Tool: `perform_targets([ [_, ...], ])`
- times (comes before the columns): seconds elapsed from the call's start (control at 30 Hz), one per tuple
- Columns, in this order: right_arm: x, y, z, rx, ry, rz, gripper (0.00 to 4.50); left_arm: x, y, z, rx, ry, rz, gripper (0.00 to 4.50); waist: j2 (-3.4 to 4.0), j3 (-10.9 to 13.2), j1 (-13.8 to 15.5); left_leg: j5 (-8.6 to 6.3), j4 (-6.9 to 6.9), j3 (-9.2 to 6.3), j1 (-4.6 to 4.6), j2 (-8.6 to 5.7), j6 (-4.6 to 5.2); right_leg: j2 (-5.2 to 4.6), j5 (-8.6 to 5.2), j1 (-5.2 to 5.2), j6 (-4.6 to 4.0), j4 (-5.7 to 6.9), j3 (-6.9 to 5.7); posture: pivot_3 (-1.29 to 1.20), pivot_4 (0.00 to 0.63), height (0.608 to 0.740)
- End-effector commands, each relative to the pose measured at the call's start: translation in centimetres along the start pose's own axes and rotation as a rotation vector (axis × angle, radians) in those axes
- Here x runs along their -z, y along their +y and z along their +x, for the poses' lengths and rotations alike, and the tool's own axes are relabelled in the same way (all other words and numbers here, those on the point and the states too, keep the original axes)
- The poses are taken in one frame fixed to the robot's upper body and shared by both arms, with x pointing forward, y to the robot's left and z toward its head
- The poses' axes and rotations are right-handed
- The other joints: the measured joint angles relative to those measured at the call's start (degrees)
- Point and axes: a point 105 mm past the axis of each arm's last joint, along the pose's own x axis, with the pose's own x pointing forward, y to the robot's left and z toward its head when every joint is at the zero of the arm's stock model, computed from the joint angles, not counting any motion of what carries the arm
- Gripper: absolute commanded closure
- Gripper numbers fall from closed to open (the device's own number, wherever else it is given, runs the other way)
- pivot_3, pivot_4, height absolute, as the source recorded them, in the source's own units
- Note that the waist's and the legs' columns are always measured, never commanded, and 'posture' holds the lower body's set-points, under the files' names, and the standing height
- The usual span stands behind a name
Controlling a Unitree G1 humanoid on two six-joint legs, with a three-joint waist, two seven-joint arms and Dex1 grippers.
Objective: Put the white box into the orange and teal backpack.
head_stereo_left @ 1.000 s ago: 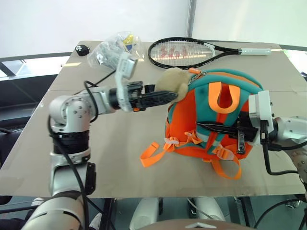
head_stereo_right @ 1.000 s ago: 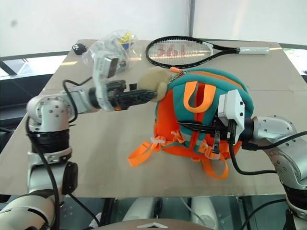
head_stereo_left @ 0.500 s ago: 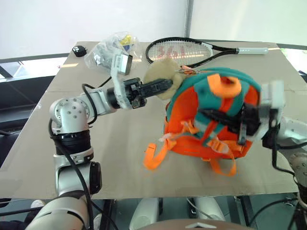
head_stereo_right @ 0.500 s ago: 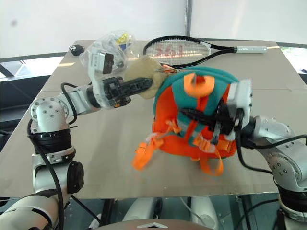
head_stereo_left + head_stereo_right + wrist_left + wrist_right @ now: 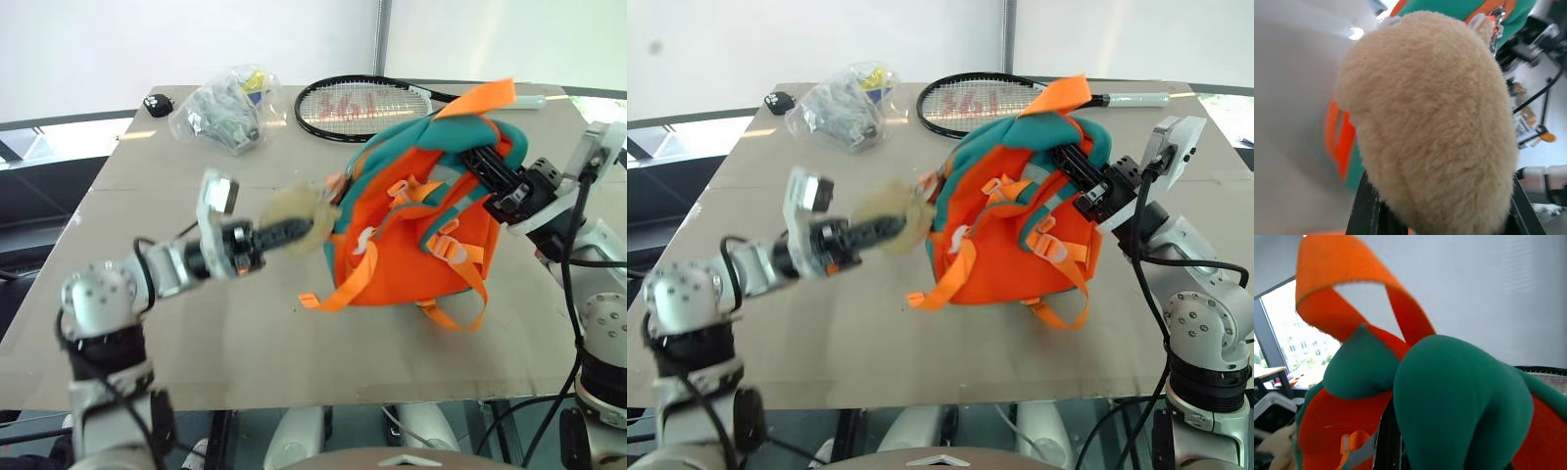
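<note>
The orange and teal backpack (image 5: pixel 411 235) stands tipped up on the table, straps facing me. My right gripper (image 5: pixel 482 159) is shut on its teal top edge (image 5: pixel 1459 396), and the orange carry loop (image 5: pixel 1352 279) sticks up above it. Left of the pack, my left gripper (image 5: pixel 306 223) is shut on the tan plush toy (image 5: pixel 291 208) that hangs from the backpack. In the left wrist view the plush toy (image 5: pixel 1435 122) bulges between the black fingers (image 5: pixel 1364 210). The white box is out of view.
At the back of the brown table (image 5: pixel 196 333) lie a tennis racket (image 5: pixel 367 103), a crinkled clear plastic bag (image 5: pixel 220 103) and a small black object (image 5: pixel 155 101). Loose orange straps (image 5: pixel 338 294) trail onto the tabletop in front of the pack.
The right gripper has lifted the backpack's top, raising the pack from lying to upright. The left gripper has closed on the plush toy and drawn it down, toward me and to the left.
</note>
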Motion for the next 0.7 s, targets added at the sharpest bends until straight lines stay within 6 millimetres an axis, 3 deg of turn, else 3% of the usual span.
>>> perform_targets([
  [0.03,-3.4,-2.3,-1.0,0.133,-0.134,-0.096,4.5,-0.5,2.5,-1.2,-0.15,-0.084,0.01,3.83,0.0,0.0,0.56,0.01,0.01,-0.03,0.0,-0.01,-0.01,0.0,0.0,0.03,0.0,-0.01,-0.04,0.0,0.15,0.74],
  [0.2,-4.3,-3.7,-1.2,0.215,-0.18,-0.1,4.5,0.3,6.4,-1.9,-0.347,-0.078,0.015,3.83,-0.01,-0.02,0.97,0.01,0.02,-0.04,0.01,-0.07,0.0,0.01,0.0,0.08,-0.01,-0.03,-0.07,0.0,0.15,0.74],
  [0.33,-5.2,-4.8,-1.3,0.292,-0.221,-0.126,4.5,2.7,7.4,-1.0,-0.384,0.002,0.006,3.83,0.0,-0.02,0.93,0.0,-0.01,-0.03,-0.03,-0.06,0.0,0.01,0.0,0.04,-0.01,-0.15,-0.01,0.0,0.15,0.74],
  [0.4,-5.4,-4.6,-1.3,0.29,-0.218,-0.172,4.5,2.6,7.2,0.4,-0.351,-0.018,0.035,3.83,-0.01,-0.02,1.03,0.0,-0.04,-0.07,-0.07,-0.06,0.0,0.0,0.0,0.04,-0.01,-0.2,-0.06,0.0,0.15,0.74],
  [0.53,-6.6,-5.0,-1.2,0.343,-0.266,-0.281,4.5,-1.4,6.5,3.4,-0.281,-0.14,0.142,3.83,-0.01,-0.01,1.32,0.01,-0.02,-0.12,-0.16,-0.14,0.01,-0.09,0.01,0.05,-0.01,-0.22,-0.17,0.0,0.15,0.74],
  [0.6,-7.8,-5.3,-1.0,0.387,-0.31,-0.375,4.5,-5.0,5.9,4.9,-0.254,-0.262,0.199,3.83,-0.01,-0.01,1.21,0.01,0.06,-0.09,-0.16,-0.19,0.01,-0.08,0.02,0.06,-0.01,-0.16,-0.15,0.0,0.15,0.74],
  [0.63,-9.2,-5.2,-0.8,0.41,-0.366,-0.418,4.5,-8.2,5.2,5.7,-0.248,-0.363,0.254,3.83,-0.02,0.01,1.18,0.01,0.1,-0.09,-0.16,-0.22,0.01,-0.08,0.02,0.06,-0.02,-0.12,-0.14,0.0,0.15,0.74],
  [0.7,-10.8,-4.5,-0.3,0.406,-0.43,-0.487,4.5,-12.1,3.9,6.4,-0.229,-0.469,0.341,3.83,-0.04,0.04,0.97,0.02,0.23,-0.07,-0.24,-0.41,0.0,-0.07,0.05,0.02,-0.05,-0.07,-0.15,0.0,0.15,0.74],
])
